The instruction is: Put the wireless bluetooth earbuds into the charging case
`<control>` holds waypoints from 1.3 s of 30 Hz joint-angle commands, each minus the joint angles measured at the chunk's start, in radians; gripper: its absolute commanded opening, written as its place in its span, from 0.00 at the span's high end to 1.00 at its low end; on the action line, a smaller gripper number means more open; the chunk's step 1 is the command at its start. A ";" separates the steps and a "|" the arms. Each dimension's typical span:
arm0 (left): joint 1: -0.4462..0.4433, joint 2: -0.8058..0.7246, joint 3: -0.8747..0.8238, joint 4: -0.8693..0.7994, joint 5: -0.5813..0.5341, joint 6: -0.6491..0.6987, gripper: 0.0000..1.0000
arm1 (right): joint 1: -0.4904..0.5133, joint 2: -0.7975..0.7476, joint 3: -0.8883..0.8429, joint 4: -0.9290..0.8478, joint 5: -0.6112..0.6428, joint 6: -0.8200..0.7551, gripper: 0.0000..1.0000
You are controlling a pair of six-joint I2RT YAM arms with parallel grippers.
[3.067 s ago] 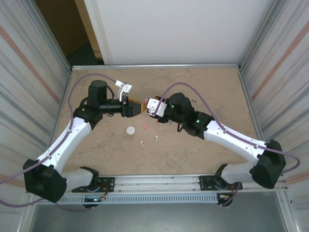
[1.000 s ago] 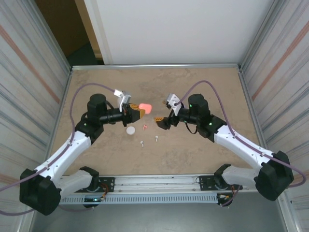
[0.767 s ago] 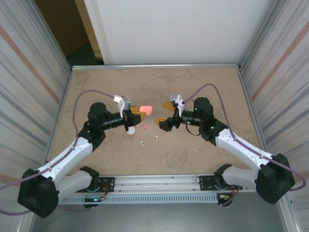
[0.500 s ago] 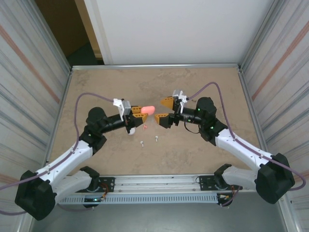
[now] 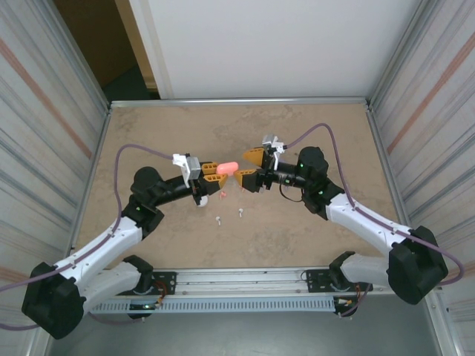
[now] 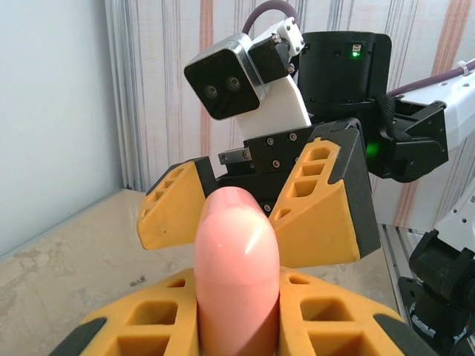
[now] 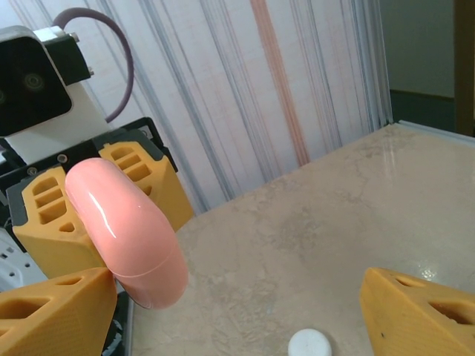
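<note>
Beige marbled table [image 5: 312,133], striped walls on both sides, white panel at the back. Both arms meet mid-table above the surface. Left gripper [image 5: 216,173] is clamped narrow on the pink case [image 5: 228,167], holding it by one end so the rounded free end sticks out toward the right arm; the left wrist view shows the case wedged between the two yellow fingers [image 6: 141,326], seam line visible, lid looks closed. Right gripper [image 5: 242,165] has its jaws spread wide and holds nothing; it faces the left one head-on, and the case's free end sits at the mouth of those jaws, close to one finger [image 7: 52,311]. Can't tell if that finger touches the case. Earbuds are all loose on the table, none in the case: pink-red earbuds [image 5: 223,195] just below the two grippers, white earbuds [image 5: 218,220] a bit nearer the arm bases, the two of that pair apart from each other. Small white round case [image 7: 309,343] lies flat on the table under the left gripper.
</note>
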 commanded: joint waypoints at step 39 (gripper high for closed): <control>-0.009 -0.075 -0.047 -0.127 -0.239 0.067 1.00 | -0.049 -0.025 0.071 -0.192 0.075 0.022 0.21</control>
